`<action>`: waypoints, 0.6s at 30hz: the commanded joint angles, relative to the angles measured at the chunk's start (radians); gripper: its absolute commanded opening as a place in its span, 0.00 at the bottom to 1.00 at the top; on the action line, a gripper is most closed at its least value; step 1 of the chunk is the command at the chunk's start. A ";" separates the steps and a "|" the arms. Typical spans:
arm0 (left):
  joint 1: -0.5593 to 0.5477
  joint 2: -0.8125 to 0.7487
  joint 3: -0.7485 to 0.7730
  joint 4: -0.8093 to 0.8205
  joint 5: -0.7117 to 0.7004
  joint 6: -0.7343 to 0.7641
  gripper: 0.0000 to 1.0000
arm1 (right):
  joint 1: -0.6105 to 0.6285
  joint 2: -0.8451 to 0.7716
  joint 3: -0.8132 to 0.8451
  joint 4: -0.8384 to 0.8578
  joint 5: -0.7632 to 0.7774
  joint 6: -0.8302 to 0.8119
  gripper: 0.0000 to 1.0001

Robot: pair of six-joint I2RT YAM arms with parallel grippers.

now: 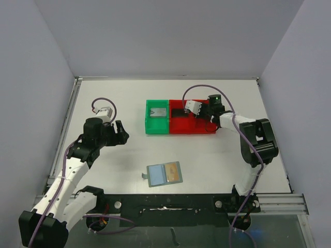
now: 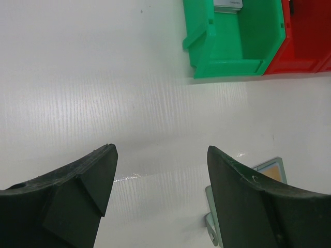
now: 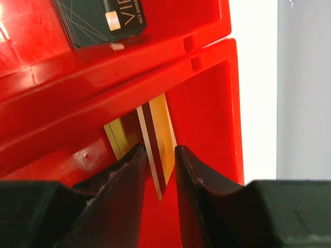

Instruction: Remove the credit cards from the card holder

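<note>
Inside the red bin point(image 3: 207, 103), right fingers point(image 3: 124, 181) release a partly hidden credit card point(image 3: 158, 139); left fingers point(image 2: 77, 191) spread apart.

"VI…" lettering on dark card point(image 3: 101, 18)

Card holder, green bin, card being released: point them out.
card holder point(image 1: 156, 175), top external view, bare panel.
green bin point(image 2: 232, 68), left wrist view, near wall.
credit card point(image 3: 159, 135), right wrist view, striped face.

White arms point(image 1: 64, 178), black joints point(image 1: 95, 130), purple cables point(image 1: 206, 86)
</note>
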State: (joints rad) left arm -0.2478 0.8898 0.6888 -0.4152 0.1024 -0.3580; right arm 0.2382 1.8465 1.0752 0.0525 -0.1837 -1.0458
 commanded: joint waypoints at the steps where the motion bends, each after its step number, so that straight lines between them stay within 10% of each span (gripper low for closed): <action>1: 0.002 0.004 0.012 0.036 0.014 0.010 0.70 | -0.021 -0.025 0.021 0.003 -0.036 0.015 0.30; 18: 0.001 0.013 0.012 0.036 0.027 0.013 0.70 | -0.028 -0.020 0.040 -0.027 -0.043 0.049 0.39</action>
State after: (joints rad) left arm -0.2478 0.9016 0.6891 -0.4156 0.1112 -0.3580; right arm 0.2108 1.8465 1.0756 0.0189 -0.2020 -1.0100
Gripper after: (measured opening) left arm 0.689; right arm 0.391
